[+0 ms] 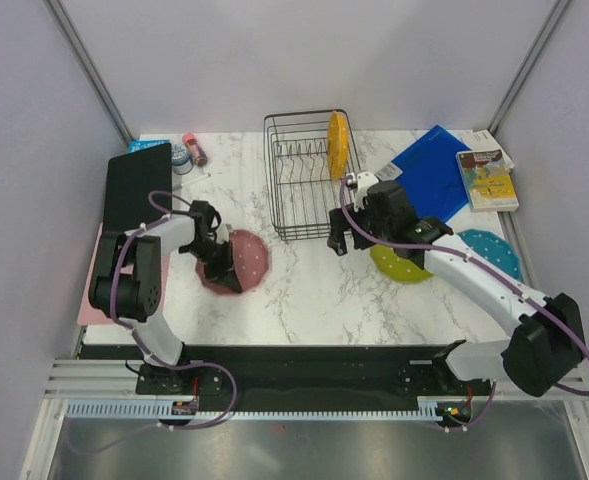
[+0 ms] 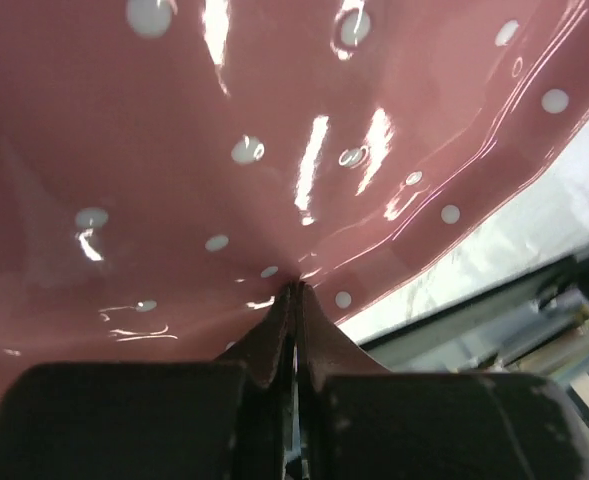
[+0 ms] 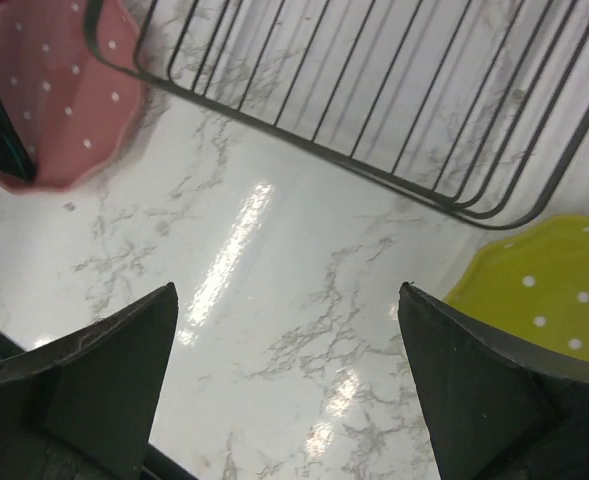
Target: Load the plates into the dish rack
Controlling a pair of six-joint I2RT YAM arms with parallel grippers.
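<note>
The black wire dish rack (image 1: pixel 296 178) stands at the back middle, and the orange-yellow plate (image 1: pixel 339 143) stands upright in its right end. My left gripper (image 1: pixel 217 262) is shut and empty above the near rim of the pink plate (image 1: pixel 244 258); that plate (image 2: pixel 274 150) fills the left wrist view, with the closed fingers above it. My right gripper (image 1: pixel 338 240) is open and empty above bare marble (image 3: pixel 286 300), between the rack (image 3: pixel 394 90) and the lime green plate (image 1: pixel 398 264), which also shows in the right wrist view (image 3: pixel 544 285). The teal plate (image 1: pixel 492 250) lies at the right.
A blue folder (image 1: pixel 432 172) and a book (image 1: pixel 486 180) lie back right. A black tablet (image 1: pixel 134 190) lies at the left beside a pink sheet (image 1: pixel 88 295). Small bottles (image 1: pixel 186 152) stand back left. The pink plate (image 3: pixel 59 90) shows in the right wrist view.
</note>
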